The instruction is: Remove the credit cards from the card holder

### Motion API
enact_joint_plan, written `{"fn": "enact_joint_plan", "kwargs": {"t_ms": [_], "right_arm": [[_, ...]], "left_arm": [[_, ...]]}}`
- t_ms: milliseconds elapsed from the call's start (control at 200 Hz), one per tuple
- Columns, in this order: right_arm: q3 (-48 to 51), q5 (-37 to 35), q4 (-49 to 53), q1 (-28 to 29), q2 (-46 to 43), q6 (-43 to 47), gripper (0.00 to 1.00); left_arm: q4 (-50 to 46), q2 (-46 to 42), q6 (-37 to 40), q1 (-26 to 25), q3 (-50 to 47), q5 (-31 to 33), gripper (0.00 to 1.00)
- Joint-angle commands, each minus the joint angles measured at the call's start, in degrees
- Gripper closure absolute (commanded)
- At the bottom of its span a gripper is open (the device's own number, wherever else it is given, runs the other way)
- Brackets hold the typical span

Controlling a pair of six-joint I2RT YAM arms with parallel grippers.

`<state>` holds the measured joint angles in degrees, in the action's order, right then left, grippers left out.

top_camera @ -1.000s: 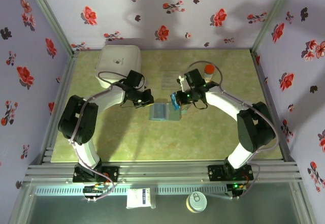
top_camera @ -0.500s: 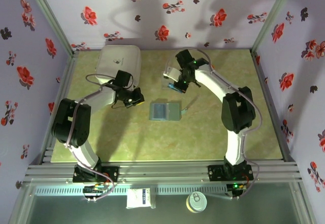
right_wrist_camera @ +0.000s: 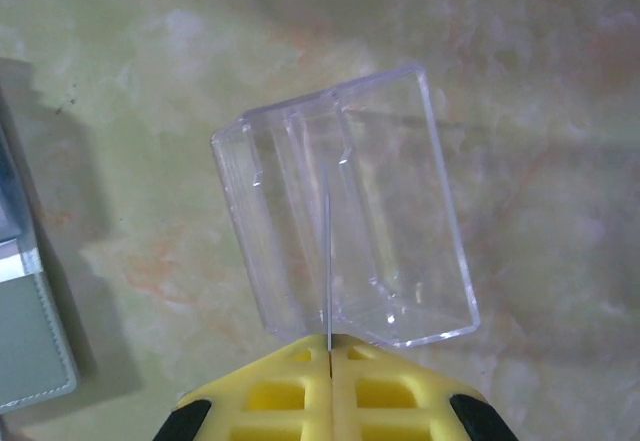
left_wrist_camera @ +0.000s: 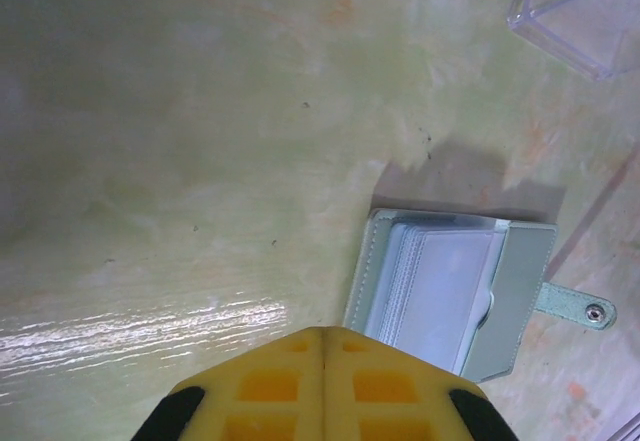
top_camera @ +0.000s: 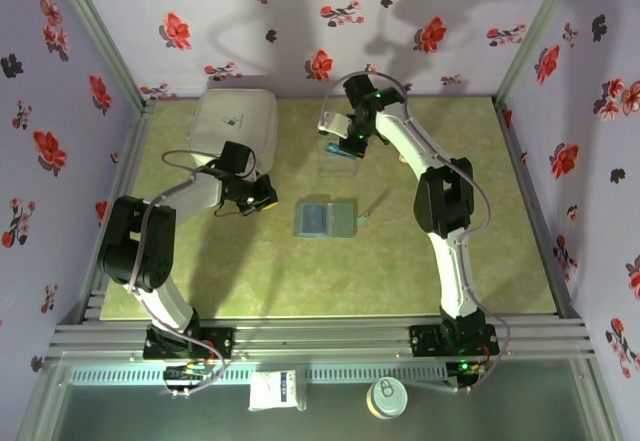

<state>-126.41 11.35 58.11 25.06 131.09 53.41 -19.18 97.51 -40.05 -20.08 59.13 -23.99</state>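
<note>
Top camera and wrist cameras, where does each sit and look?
Top external: above and behind, looks down on the table; left pincer and right pincer show on their arms.
Left wrist: looks down past the shut left pincer at the open card holder.
Right wrist: looks down past the right pincer, shut on a credit card, at the clear box.
Shared: all three see card holder and clear box.

Bare table (top_camera: 250, 271) near-side of card holder (top_camera: 325, 219); clear box (top_camera: 338, 164) beyond it

Robot lab test cell: floral-paper walls (top_camera: 300, 21), aluminium frame (top_camera: 320, 339), green tabletop (top_camera: 300, 281).
</note>
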Motion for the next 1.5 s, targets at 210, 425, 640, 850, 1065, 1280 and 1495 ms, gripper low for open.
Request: {"fn": "enact_joint_plan", "kwargs": {"t_ms": [210,425,640,850,1065,1280,1495], "right_arm": [[-6.55,4.34,4.74,-0.53,5.68,4.66,1.00],[-8.16,5.97,7.94,-0.54,8.10,6.94,1.00],[-9.00,6.26,10.75,-0.54,9.80,8.10,1.00],[-9.69,7.93,13.97,-0.47,10.68,9.08,1.00],[-9.65,9.53,16.44,-0.32,11.19,9.65,1.00],[-9.63,9.65,17.64,0.17,12.17,9.69,0.92],[-10.40,9.13,16.99,0.17,12.17,8.88,0.82]], "left_arm": [[-1.07,-0.94,0.69,0.59,-1.38,-0.35,0.95],[-0.97,-1.25,0.46,0.82,-2.41,-0.24,0.95],[-0.71,-1.68,0.12,0.84,-3.44,-0.18,0.95],[-0.57,-2.32,-0.20,0.80,-4.18,-0.16,0.96],[-0.30,-2.67,-0.46,0.88,-4.47,-0.17,0.96],[0.35,-2.87,-1.04,0.88,-5.17,-0.22,0.96],[0.30,-2.68,-1.10,0.83,-4.75,-0.52,0.96]]}}
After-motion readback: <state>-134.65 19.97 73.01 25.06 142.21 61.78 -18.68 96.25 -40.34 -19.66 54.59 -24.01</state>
